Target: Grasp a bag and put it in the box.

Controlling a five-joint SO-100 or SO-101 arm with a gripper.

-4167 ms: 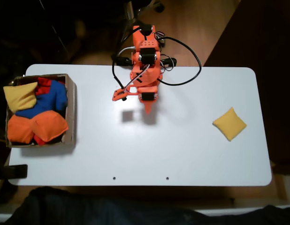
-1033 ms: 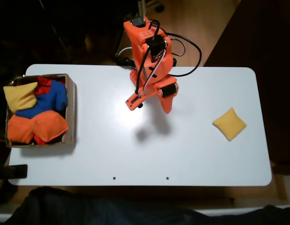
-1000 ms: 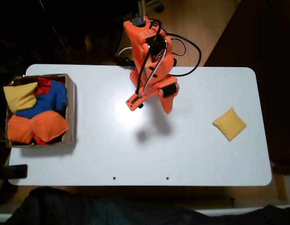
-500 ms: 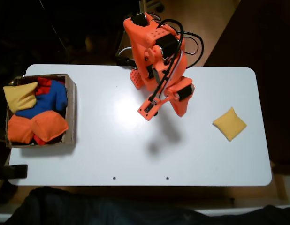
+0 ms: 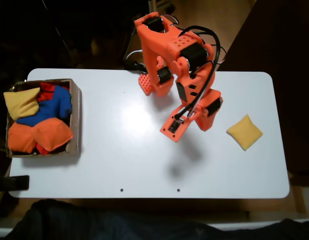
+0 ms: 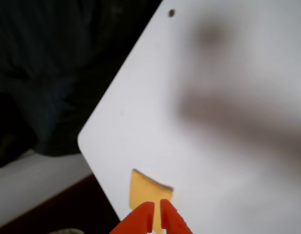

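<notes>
The bag (image 5: 244, 131) is a golden-yellow square beanbag lying flat on the white table near its right end in the fixed view. The orange arm reaches out over the table's middle-right, and my gripper (image 5: 210, 123) hangs above the surface a little left of the bag, apart from it. In the wrist view the two orange fingers (image 6: 146, 217) enter from the bottom edge, pressed almost together with nothing between them, and the bag (image 6: 144, 189) lies just beyond their tips. The brown cardboard box (image 5: 76, 117) stands at the table's far left.
The box holds a pale yellow beanbag (image 5: 20, 102), a blue one (image 5: 47, 107), orange ones (image 5: 42, 136) and some red. The white table (image 5: 119, 160) has rounded corners and two small holes near the front edge. Black cables loop around the arm's base (image 5: 147, 82).
The arm has swung right and stretched out from the table's middle toward the bag. The bag and the box have not moved.
</notes>
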